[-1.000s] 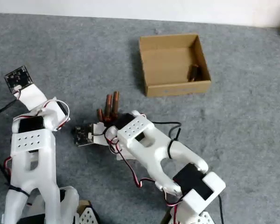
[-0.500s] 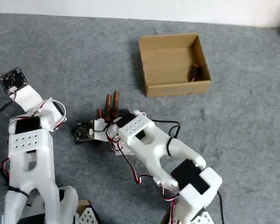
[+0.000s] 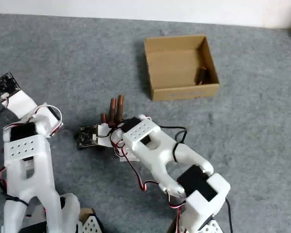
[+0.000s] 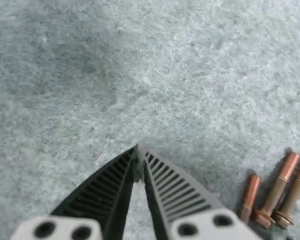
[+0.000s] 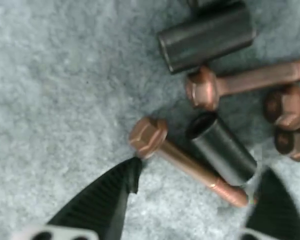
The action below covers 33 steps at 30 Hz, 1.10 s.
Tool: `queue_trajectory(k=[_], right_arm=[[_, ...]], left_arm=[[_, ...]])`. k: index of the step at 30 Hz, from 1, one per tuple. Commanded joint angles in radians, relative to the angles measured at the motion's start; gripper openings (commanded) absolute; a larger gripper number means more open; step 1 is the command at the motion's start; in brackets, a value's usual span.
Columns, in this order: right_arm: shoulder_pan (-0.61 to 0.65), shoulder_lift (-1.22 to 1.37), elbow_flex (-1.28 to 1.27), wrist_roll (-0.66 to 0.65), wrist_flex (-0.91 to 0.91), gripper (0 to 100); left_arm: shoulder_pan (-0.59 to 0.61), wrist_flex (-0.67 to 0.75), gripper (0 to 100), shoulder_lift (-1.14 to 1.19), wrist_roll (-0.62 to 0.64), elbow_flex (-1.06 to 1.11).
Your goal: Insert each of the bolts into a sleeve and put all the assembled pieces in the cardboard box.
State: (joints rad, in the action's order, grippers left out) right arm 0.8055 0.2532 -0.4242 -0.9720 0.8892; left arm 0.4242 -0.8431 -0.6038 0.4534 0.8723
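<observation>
Three copper bolts [image 3: 116, 109] lie side by side on the grey carpet, left of and nearer than the cardboard box [image 3: 184, 91]. A dark assembled piece [image 3: 201, 75] rests in the box's right corner. My right gripper [image 5: 200, 175] is open low over the pile, straddling one bolt [image 5: 182, 160] and a dark sleeve [image 5: 224, 150]. A second sleeve [image 5: 206, 31] and more bolts [image 5: 250, 80] lie just beyond. My left gripper [image 4: 139, 156] is shut and empty over bare carpet, with three bolts [image 4: 275, 192] off to its side.
The left arm [image 3: 26, 145] stands at the table's left edge, apart from the right arm [image 3: 155, 145] in the middle. Open grey carpet lies between the bolts and the box, and right of the box.
The left arm has swung further left, away from the bolts. The right arm has shifted slightly and stays over the pile.
</observation>
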Motion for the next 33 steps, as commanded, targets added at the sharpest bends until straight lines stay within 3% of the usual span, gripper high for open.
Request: queue_trajectory(k=[1, 15, 20, 29, 33], right_arm=[[-0.013, 0.031, -0.012, -0.011, -0.021, 11.7], [-0.008, 0.031, -0.005, -0.012, 0.105, 10.4], [-0.008, 0.031, -0.005, -0.011, 0.105, 0.9], [-0.012, 0.024, -0.005, -0.005, 0.107, 0.7], [-0.012, -0.024, -0.004, -0.002, 0.186, 0.7]], left_arm=[[0.015, 0.021, 1, -0.03, -0.002, -0.01], [0.013, 0.023, 1, -0.03, -0.002, -0.01], [0.013, 0.023, 1, -0.03, -0.002, -0.01], [0.013, 0.023, 1, -0.03, -0.002, -0.01], [0.013, 0.023, 1, -0.03, -0.002, -0.01]])
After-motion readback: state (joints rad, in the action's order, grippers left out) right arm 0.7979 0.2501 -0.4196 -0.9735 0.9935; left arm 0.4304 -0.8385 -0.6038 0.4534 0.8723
